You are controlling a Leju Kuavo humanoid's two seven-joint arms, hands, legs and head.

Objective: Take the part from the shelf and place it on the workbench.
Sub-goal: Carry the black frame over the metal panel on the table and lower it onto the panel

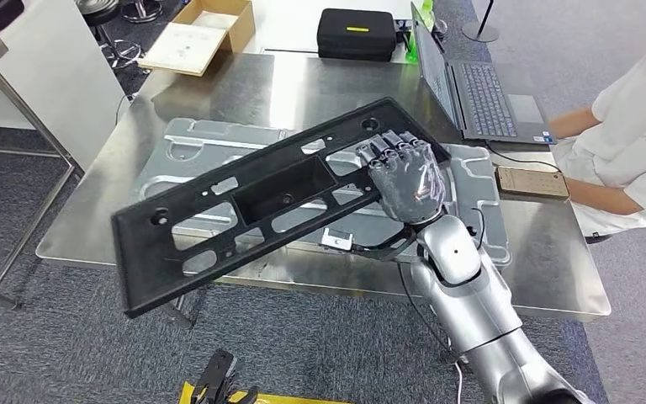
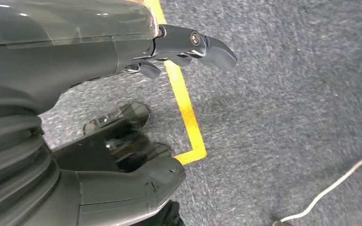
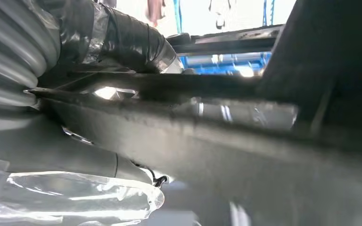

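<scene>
An open grey laptop (image 1: pixel 479 97) sits near a black zippered case (image 1: pixel 357 34) and a brown phone (image 1: pixel 532 182). A cardboard box (image 1: pixel 202 34) stands beyond; a person's white sleeve (image 1: pixel 631 151) is alongside.

The part (image 1: pixel 244 210) looks like matt black plastic with a faintly grainy skin, and the right hand (image 1: pixel 405 181) gripping it is dark grey, wrapped in glossy, crinkled clear film. The forearm (image 1: pixel 479 311) behind it is smooth silver with a satin sheen. The workbench (image 1: pixel 547 261) is brushed metal, dully reflective, and the stamped plate (image 1: pixel 193 143) lying on it is paler bare metal. The carpet (image 2: pixel 287 94) is rough grey pile, crossed by smooth yellow tape (image 2: pixel 186 108); the left hand (image 2: pixel 188 47) is glossy dark plastic
</scene>
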